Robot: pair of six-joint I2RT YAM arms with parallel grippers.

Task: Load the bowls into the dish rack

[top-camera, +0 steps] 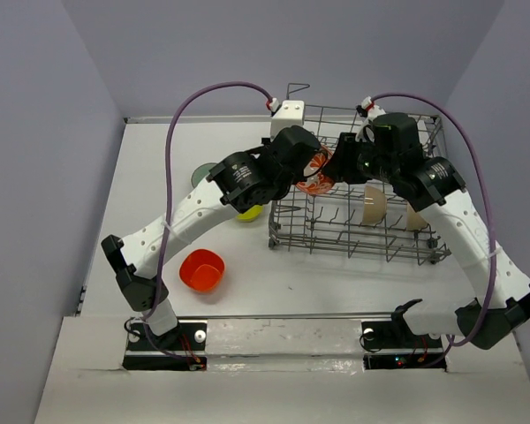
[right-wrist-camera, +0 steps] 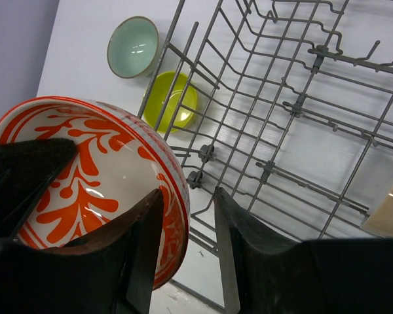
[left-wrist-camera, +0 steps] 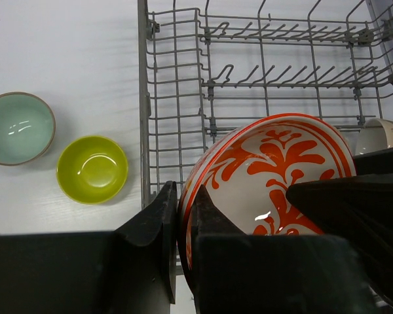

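A white bowl with red patterning (top-camera: pixel 315 174) (left-wrist-camera: pixel 275 163) (right-wrist-camera: pixel 85 170) hangs tilted over the left end of the grey wire dish rack (top-camera: pixel 353 234) (left-wrist-camera: pixel 177 78) (right-wrist-camera: pixel 301 104). My left gripper (top-camera: pixel 302 159) (left-wrist-camera: pixel 183 193) is shut on its rim. My right gripper (top-camera: pixel 340 163) (right-wrist-camera: pixel 188 193) straddles the opposite rim: one finger lies inside the bowl, the other stands apart from its outer wall. A pale teal bowl (top-camera: pixel 200 173) (left-wrist-camera: pixel 16 127) (right-wrist-camera: pixel 132 47) and a lime-yellow bowl (top-camera: pixel 249 213) (left-wrist-camera: pixel 92 169) (right-wrist-camera: pixel 173 101) sit on the table left of the rack. An orange-red bowl (top-camera: pixel 201 268) rests nearer the front.
A cream bowl (top-camera: pixel 374 204) (right-wrist-camera: pixel 390 209) stands on edge among the rack's tines, with another pale bowl (top-camera: pixel 415 216) (left-wrist-camera: pixel 380 134) at its right. Upright tines fill the rack floor. The white block near the rack's left corner is part of my left wrist. Grey walls enclose the table.
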